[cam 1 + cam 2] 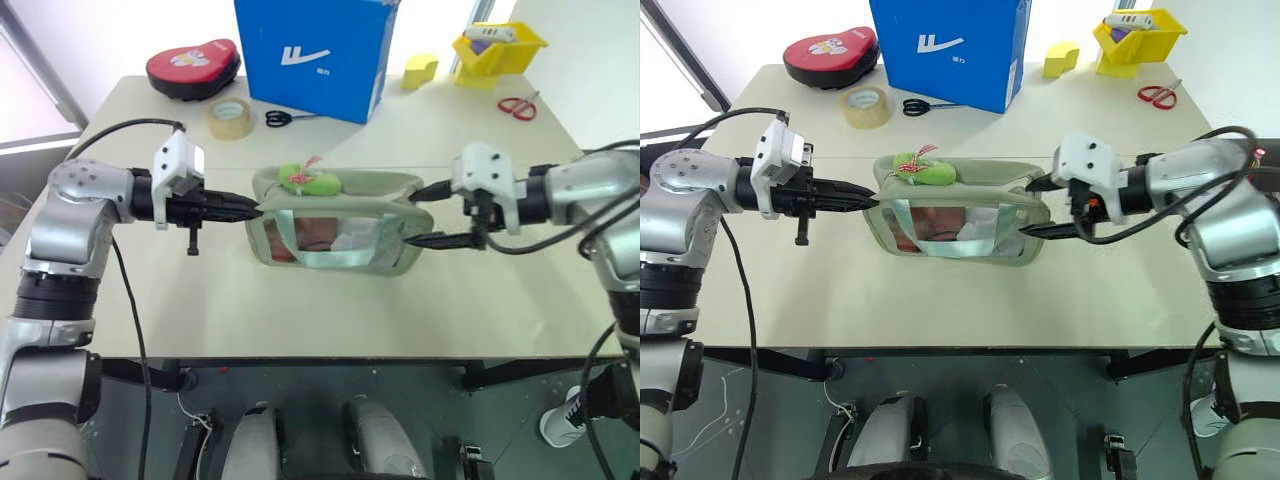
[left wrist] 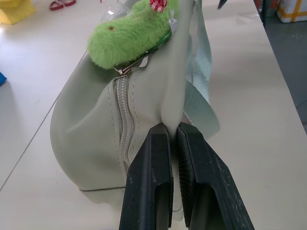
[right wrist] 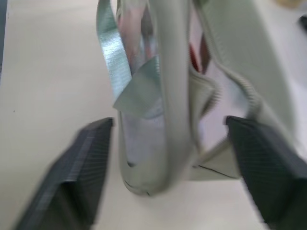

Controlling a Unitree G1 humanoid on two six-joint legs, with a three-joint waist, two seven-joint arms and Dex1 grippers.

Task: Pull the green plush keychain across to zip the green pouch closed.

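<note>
On the table (image 1: 300, 310), from the head camera's left eye, the green pouch (image 1: 335, 235) lies on its side in the middle, clear window toward the robot, red things showing inside. The green plush keychain (image 1: 309, 180) sits on the pouch's top edge, toward its left end. At that left end the left gripper (image 1: 252, 208) comes in level, its two black fingers pressed together on the fabric of the pouch. At the right end the right gripper (image 1: 425, 214) has its fingers spread wide, one above and one below the end of the pouch, gripping nothing. Beyond the pouch stands a blue box (image 1: 312, 55), with a roll of tape (image 1: 229, 118) and black scissors (image 1: 280, 118) between box and pouch. A red case (image 1: 193, 68) lies beyond the pouch to the left, and a yellow bin (image 1: 498, 47) and red scissors (image 1: 517, 107) beyond it to the right.

Over to the right eye: same picture, the plush charm still toward the left end of the pouch, the right fingers plainly apart around the right end.

Now the left wrist camera, and it is close. Both fingers (image 2: 148, 187) pinch a fold of the pale pouch just beside the zip (image 2: 123, 120). The zip runs closed up to the fuzzy charm, whose metal clip meets the slider.

Right wrist camera: blurred, but the two dark fingers (image 3: 72, 177) stand well apart on either side of the pouch's end, with the teal strap (image 3: 112, 57) hanging between and the zip here gaping open.
</note>
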